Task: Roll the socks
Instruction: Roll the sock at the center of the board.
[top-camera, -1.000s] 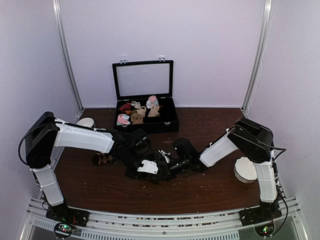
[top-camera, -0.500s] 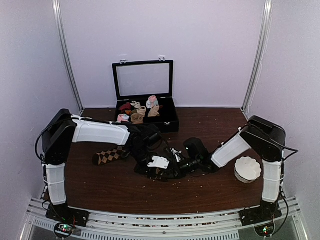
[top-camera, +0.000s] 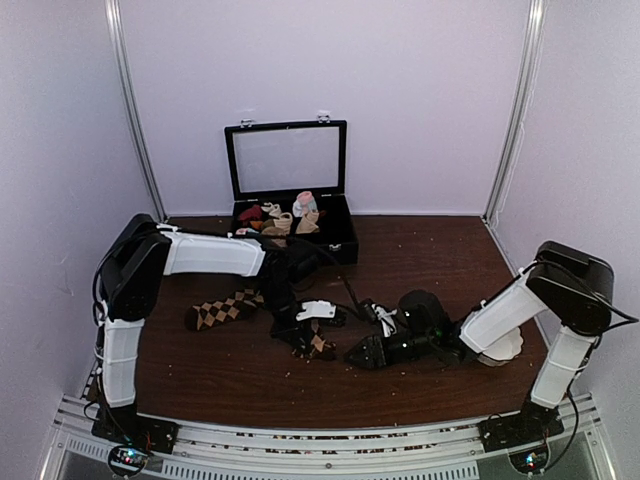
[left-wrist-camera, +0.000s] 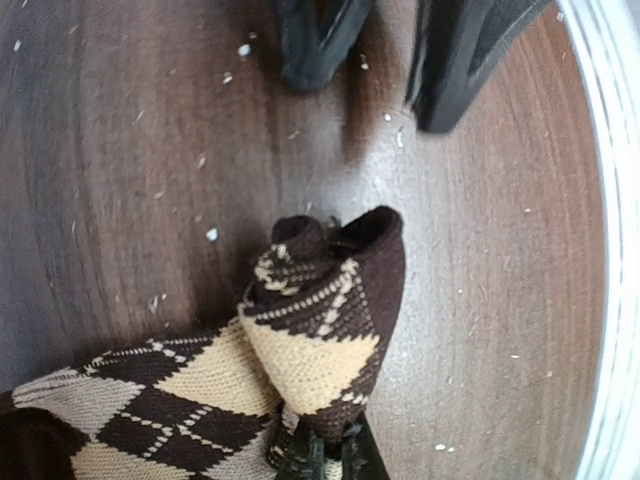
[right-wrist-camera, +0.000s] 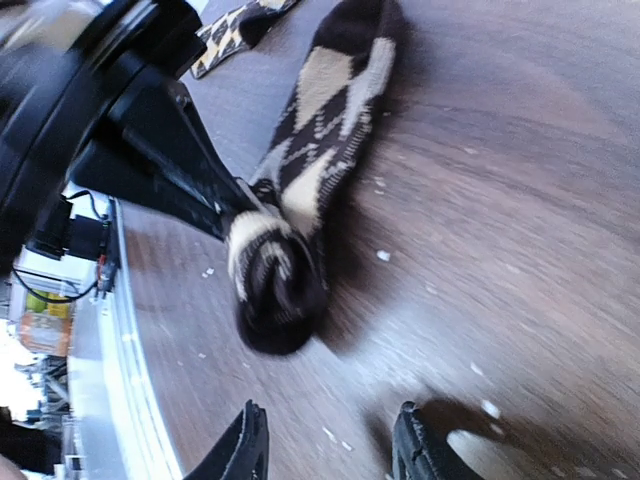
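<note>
Left wrist view: the socks (left-wrist-camera: 320, 330) lie on the bench (top-camera: 420, 260) in front of the case (top-camera: 335, 245), on the side nearer the arm bases. One end is curled into a small, loose roll. The rest, brown with tan diamonds, trails flat toward the front left of the case.

The left pincer (left-wrist-camera: 322, 455) is clamped on the socks just behind the curl, its fingertips squeezed together through the fabric. That grip looks meant to stop the soft knit springing open, since only the first turn is made and most of the length is not yet wound.

The right pincer (right-wrist-camera: 332, 445) sits farther from the case than the roll and off to the right of it. Its fingers are apart with nothing between them, pointing at the curl but not touching it. My guess is that it is placed to take or press the roll while the left shifts for the next turn.

Small rolls (top-camera: 275, 222) fill the case under its raised lid. A white bowl (top-camera: 497, 354) sits well to the front right of the case, half hidden by the right arm.
</note>
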